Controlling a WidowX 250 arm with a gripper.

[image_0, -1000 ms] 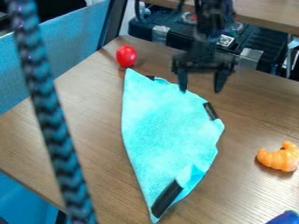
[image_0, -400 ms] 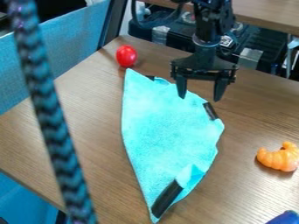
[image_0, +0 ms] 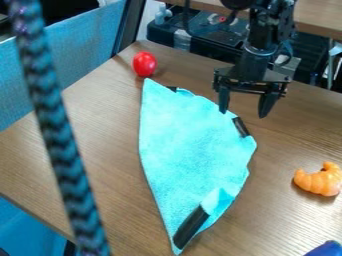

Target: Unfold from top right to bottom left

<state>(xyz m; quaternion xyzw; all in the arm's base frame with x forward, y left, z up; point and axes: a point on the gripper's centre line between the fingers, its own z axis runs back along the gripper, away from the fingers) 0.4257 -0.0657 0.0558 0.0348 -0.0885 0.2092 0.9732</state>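
Observation:
The black gripper [image_0: 243, 114] hangs over the upper right edge of the cloth, its two fingers spread apart and nothing between them. A folded turquoise cloth [image_0: 190, 145] lies on the wooden table, long and roughly half-moon shaped, with a straight left side and a curved right side. Black patches show at its top, on its upper right edge and near its bottom tip. A small flap is turned up close to the bottom patch.
On the table [image_0: 87, 130], a red egg-shaped object [image_0: 144, 64] sits just above the cloth's top corner. An orange shrimp-like toy [image_0: 319, 179] lies to the right, and a blue object [image_0: 325, 249] at the lower right. A braided cable [image_0: 57, 130] crosses the left side.
The gripper has shifted to the right and somewhat lower, staying open. The cloth and the toys lie as before.

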